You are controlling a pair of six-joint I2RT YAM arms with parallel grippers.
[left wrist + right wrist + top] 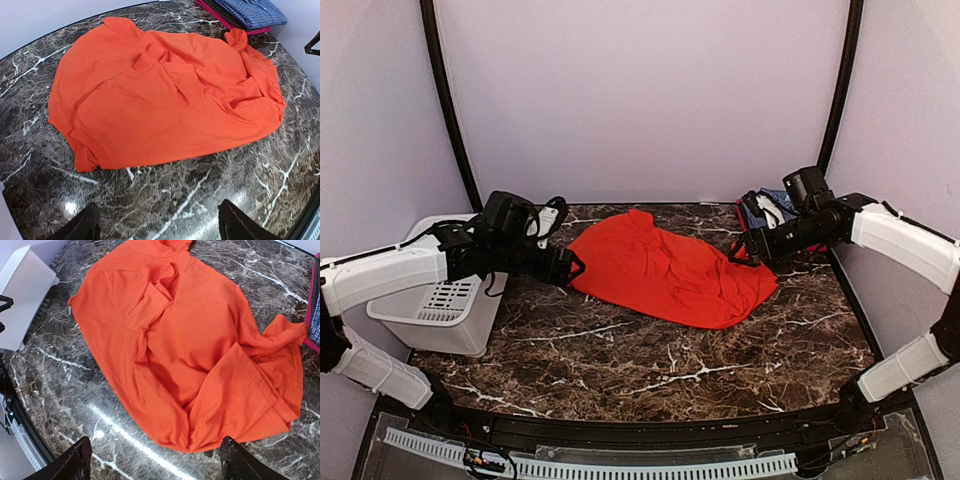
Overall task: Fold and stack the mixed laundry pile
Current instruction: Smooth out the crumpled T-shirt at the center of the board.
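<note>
**Orange-red shirt spread on the bench, both tools released**

Nearest the arm bases, a bare stretch of the dark marbled bench (650, 360) is seen from above. Further in, the orange-red shirt (665, 268) is laid out rumpled across the middle of the bench, with the left tool (565, 268) at its left edge and the right tool (745, 250) at its right edge. From above, it cannot be told whether either tool touches the cloth.

That is settled by the wrist views. In the left wrist view the left tool (160, 227) is spread wide with nothing between its fingers (82, 227), and bare bench is seen between them and the shirt (165, 100). In the right wrist view the right tool (155, 462) is likewise spread and empty, its fingers (240, 465) just beside the shirt's (190, 350) near hem.

A white slotted basket (440, 300) is seen at the left of the bench, partly hidden by the left arm.

At the far right corner, the blue-and-white checked shirt (250, 11) is shown folded on a pink-red piece (220, 20); from above it is largely hidden by the right arm.
</note>
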